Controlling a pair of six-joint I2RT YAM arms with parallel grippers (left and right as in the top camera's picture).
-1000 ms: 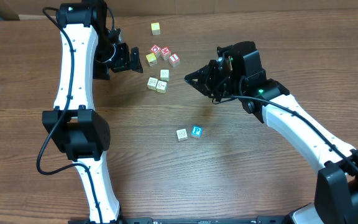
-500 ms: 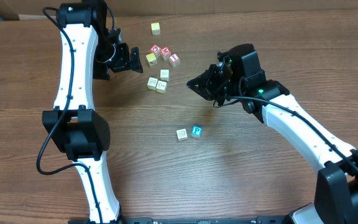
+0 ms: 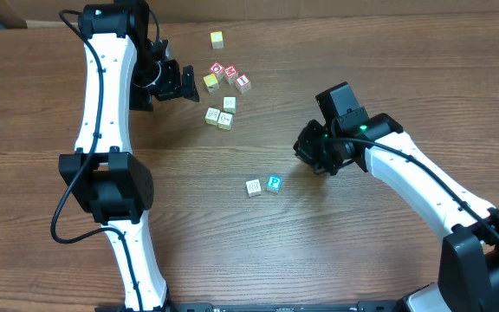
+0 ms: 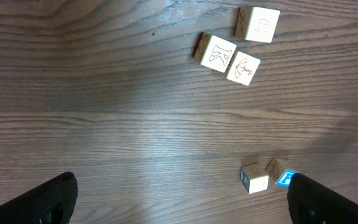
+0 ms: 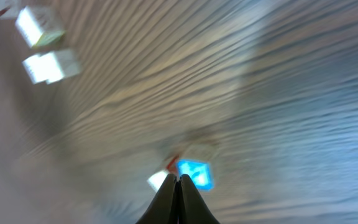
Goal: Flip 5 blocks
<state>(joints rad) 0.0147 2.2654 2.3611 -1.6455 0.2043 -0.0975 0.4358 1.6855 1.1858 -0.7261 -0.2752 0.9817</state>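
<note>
Three cream blocks (image 3: 212,113) with thin line markings lie close together right of my left gripper (image 3: 170,82), which is open and holds nothing. The left wrist view shows them as a touching pair (image 4: 217,52) and a single one (image 4: 258,25). Nearer the front sit the blue "P" block (image 3: 274,183) and a cream block (image 3: 253,187) side by side. My right gripper (image 3: 301,149) hovers just right of and behind that pair, shut and holding nothing. In the blurred right wrist view its tips (image 5: 179,177) point at the blue face (image 5: 196,174).
Three red-and-white cubes (image 3: 231,74) and a yellow cube (image 3: 210,81) lie just behind the cream trio. Another yellow cube (image 3: 217,39) sits farther back. A cardboard wall (image 3: 336,10) runs along the table's far edge.
My right gripper has swung down and toward the front, from beside the back cluster to near the blue "P" block, staying shut. The left arm and all blocks are unmoved.
</note>
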